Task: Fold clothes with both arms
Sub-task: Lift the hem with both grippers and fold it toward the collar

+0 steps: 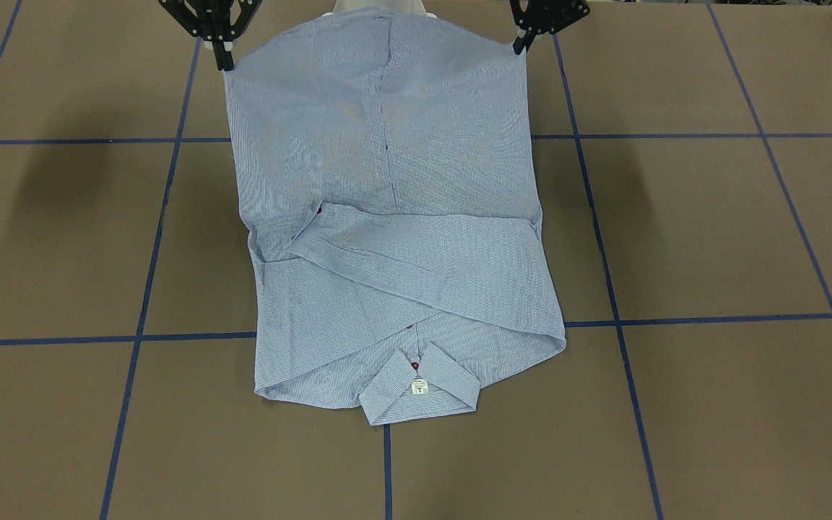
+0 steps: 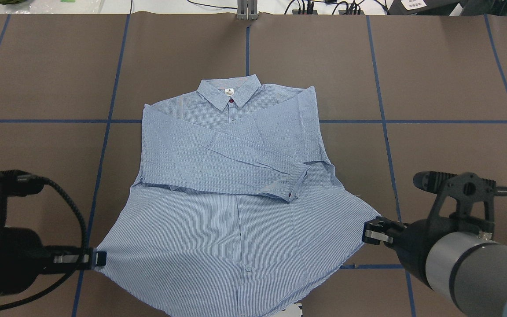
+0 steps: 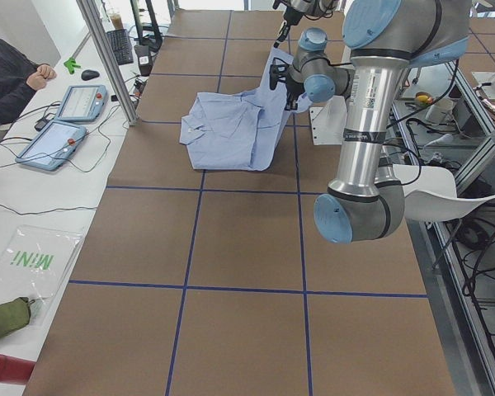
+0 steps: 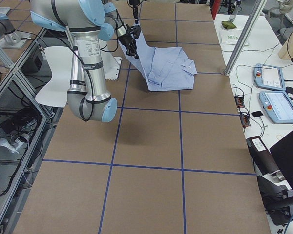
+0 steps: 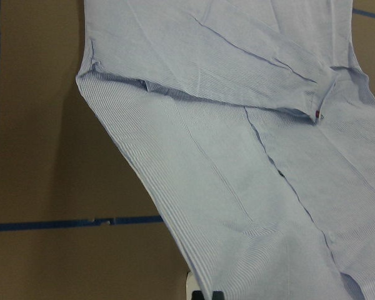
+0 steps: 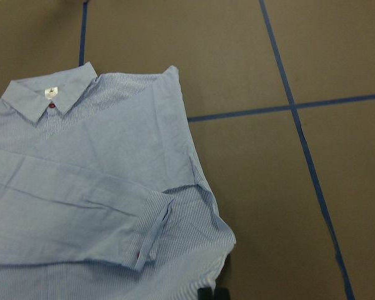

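Observation:
The light blue striped shirt [image 2: 236, 176] lies front up on the brown table, collar [image 2: 229, 91] and white neck label away from me, both sleeves folded across the chest. My left gripper [image 2: 99, 258] is shut on the hem's left corner. My right gripper [image 2: 374, 231] is shut on the hem's right corner. Both hold the lower part of the shirt raised off the table, stretched between them; the exterior left view [image 3: 268, 91] and exterior right view [image 4: 141, 48] show this. In the front-facing view the left gripper [image 1: 519, 45] and right gripper [image 1: 226, 61] pinch the top corners of the shirt [image 1: 401, 274].
The table [image 2: 434, 88] is brown with a blue tape grid. My white pedestal base [image 1: 380, 6] stands behind the raised hem. An operator [image 3: 8, 74] and two tablets [image 3: 74, 103] are on a side bench beyond the table's far edge.

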